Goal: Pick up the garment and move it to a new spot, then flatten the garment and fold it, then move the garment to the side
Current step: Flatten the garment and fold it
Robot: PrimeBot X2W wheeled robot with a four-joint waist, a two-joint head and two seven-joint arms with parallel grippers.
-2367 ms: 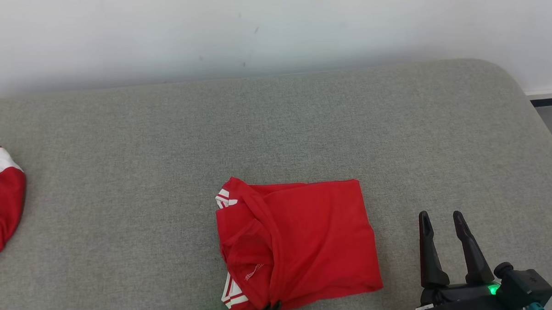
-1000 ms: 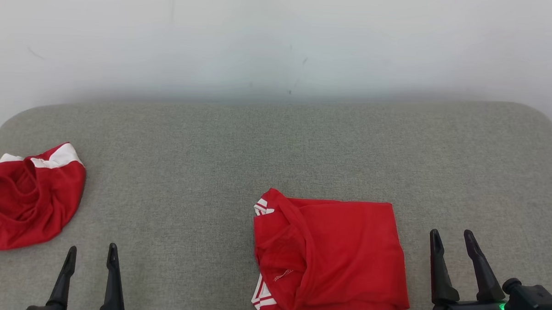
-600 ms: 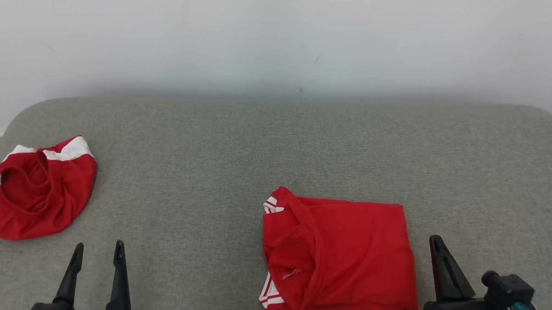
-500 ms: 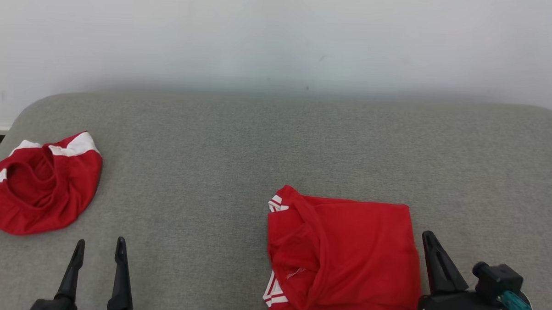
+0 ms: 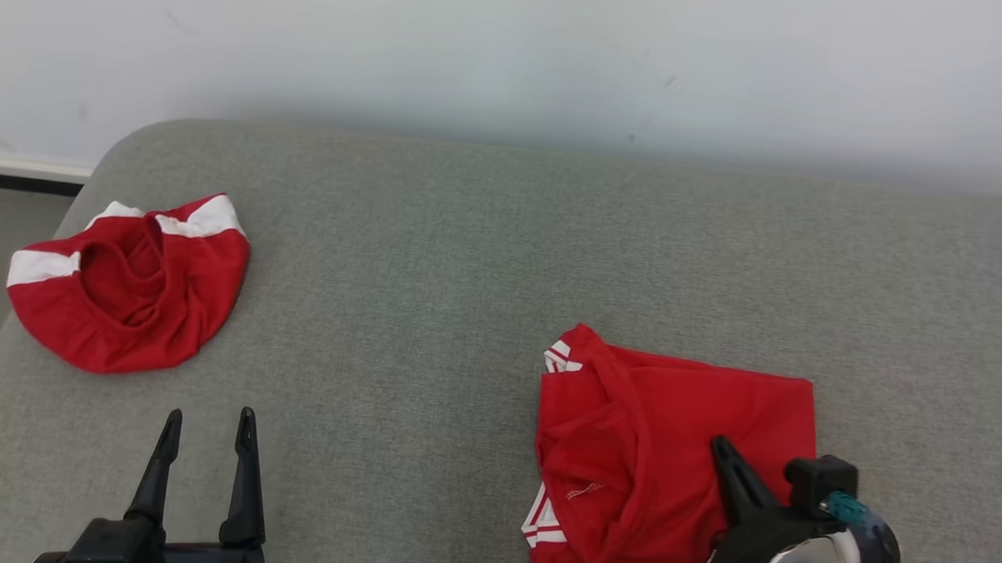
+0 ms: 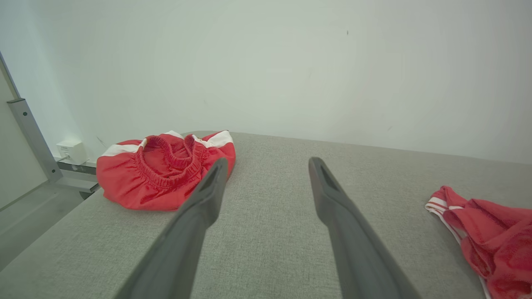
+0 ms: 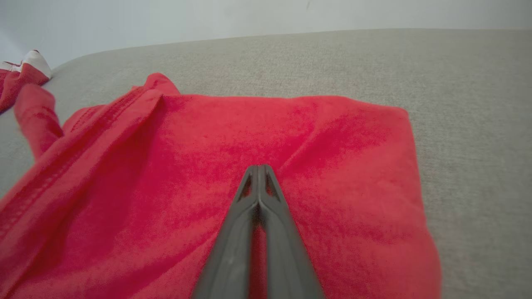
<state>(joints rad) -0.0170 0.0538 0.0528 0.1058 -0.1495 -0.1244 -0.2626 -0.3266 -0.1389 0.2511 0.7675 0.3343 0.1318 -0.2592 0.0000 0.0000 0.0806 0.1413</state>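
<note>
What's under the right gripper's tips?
The folded red garment lies under the shut right gripper. Whether the tips touch the cloth is unclear. The grey cushion beneath is covered there.

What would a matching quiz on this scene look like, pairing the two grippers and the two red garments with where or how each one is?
Things:
1. left gripper
2. right gripper
3. folded garment
4. crumpled garment

Place or state:
A. bunched up near the left edge of the grey cushion
B. fingers apart, above bare cushion
C. folded into a rough rectangle, on the robot's right side
D. fingers closed together, over red cloth

Pairs: 1-B, 2-D, 3-C, 4-A
</note>
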